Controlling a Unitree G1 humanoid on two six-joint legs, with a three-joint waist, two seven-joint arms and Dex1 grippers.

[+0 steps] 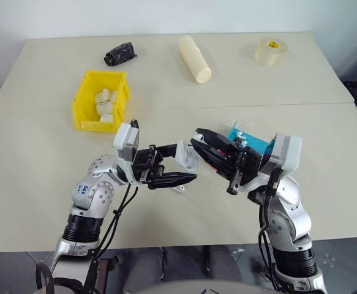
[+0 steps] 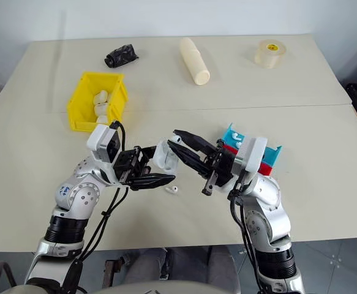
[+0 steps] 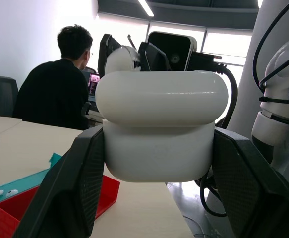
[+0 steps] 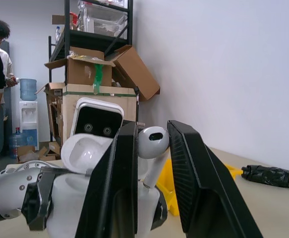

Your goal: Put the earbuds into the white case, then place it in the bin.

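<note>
Right gripper (image 4: pixel 151 148) is pinched shut on one earbud (image 4: pixel 152 142) — head clamped between the two black fingers, stem hanging down toward the open mouth of the white case (image 3: pixel 159 131). Left gripper (image 3: pixel 156 163) is clamped on that case, squeezing its lower body from both sides with the lid flipped open and leaning back. Both are held up in the air over the near part of the table (image 1: pixel 37 165), in front of the robot, fingertips almost meeting.

To do this step well, I'd say the stem has to line up with its socket before anything lets go. Go slow, keep the case steady, lower the bud straight along its stem, and only release once it has seated. Tilt it and it'll likely catch on the rim or pop out.

Orientation: the earbud's long axis runs roughly up-down in the right wrist view, head on top, stem tip pointing into the case. The case's opening faces the right gripper.

Another earbud (image 2: pixel 172 190) is lying loose on the table just below the grippers — that one still needs doing. The bin (image 1: pixel 83 101) sits further back to the left, well apart, with some white bits already in it.
</note>
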